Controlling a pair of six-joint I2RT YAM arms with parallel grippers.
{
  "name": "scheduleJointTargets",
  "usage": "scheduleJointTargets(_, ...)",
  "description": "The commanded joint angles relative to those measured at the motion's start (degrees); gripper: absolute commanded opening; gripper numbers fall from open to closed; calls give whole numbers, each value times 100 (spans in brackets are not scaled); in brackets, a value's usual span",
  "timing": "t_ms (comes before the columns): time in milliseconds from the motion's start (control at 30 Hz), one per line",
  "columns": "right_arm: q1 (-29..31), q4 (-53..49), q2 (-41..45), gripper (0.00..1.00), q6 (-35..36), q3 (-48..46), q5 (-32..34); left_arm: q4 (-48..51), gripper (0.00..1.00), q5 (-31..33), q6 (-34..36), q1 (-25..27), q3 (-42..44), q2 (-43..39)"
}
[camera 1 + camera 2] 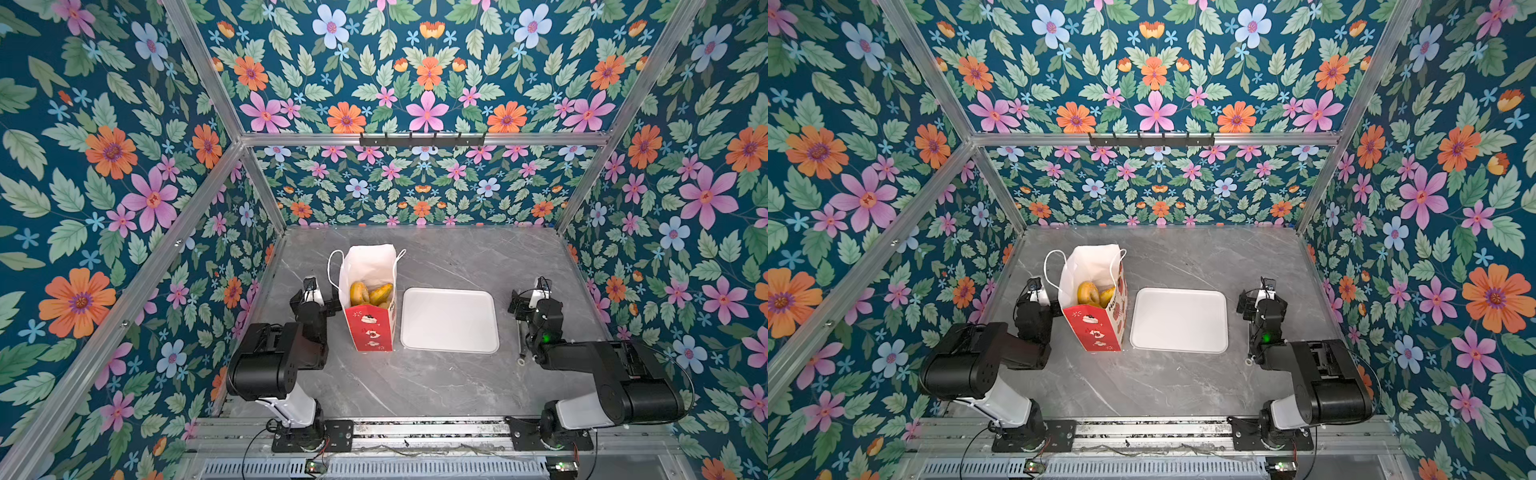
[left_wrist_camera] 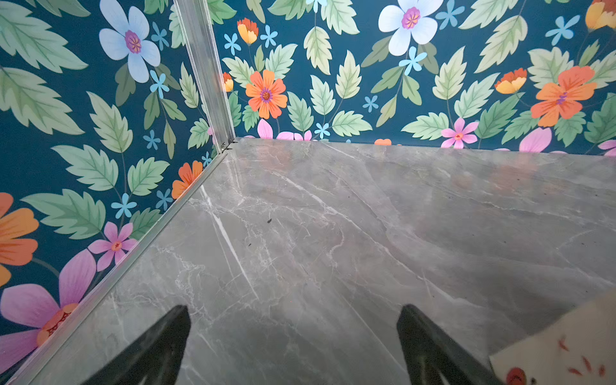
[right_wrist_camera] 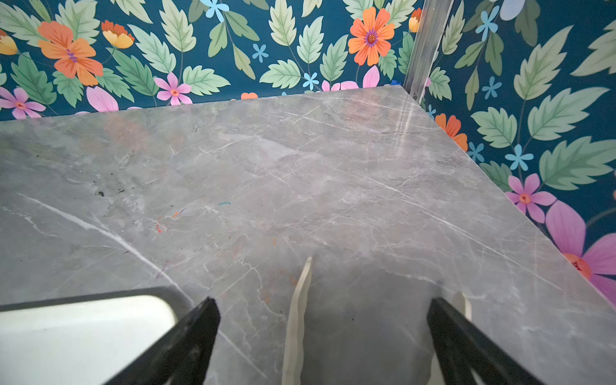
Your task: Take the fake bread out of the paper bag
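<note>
1. The tall red paper bag with white inside (image 1: 370, 328) stands upright on the grey marble-look worktop (image 1: 415, 382), its mouth open upward, so I can enter from above.
2. The glossy golden-yellow fake bread (image 1: 359, 293) sits low inside, paper walls all round; thin white cord handles (image 1: 329, 270) loop beside the mouth.
3. My left tool (image 2: 293, 310), jaws wide, hangs just beside the bag, hemmed by the floral side wall (image 1: 253, 266) opposite.
4. The flat white rectangular tray (image 1: 449, 320) lies just right of the bag, a narrow gap between.
5. My right tool (image 3: 321, 300), jaws wide, faces a pair of tongs lying on the worktop.
</note>
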State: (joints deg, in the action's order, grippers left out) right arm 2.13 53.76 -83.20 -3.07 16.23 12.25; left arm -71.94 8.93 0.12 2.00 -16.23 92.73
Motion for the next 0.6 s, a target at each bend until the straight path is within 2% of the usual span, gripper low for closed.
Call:
scheduleJointTargets(0,2,-5,27,99,-23,38,14,-90,100,-5,1,-5,23,-25)
scheduleJointTargets(567,-7,-14,32,99,-22,42,14,-66,100,-23,-4,-7,13,-15)
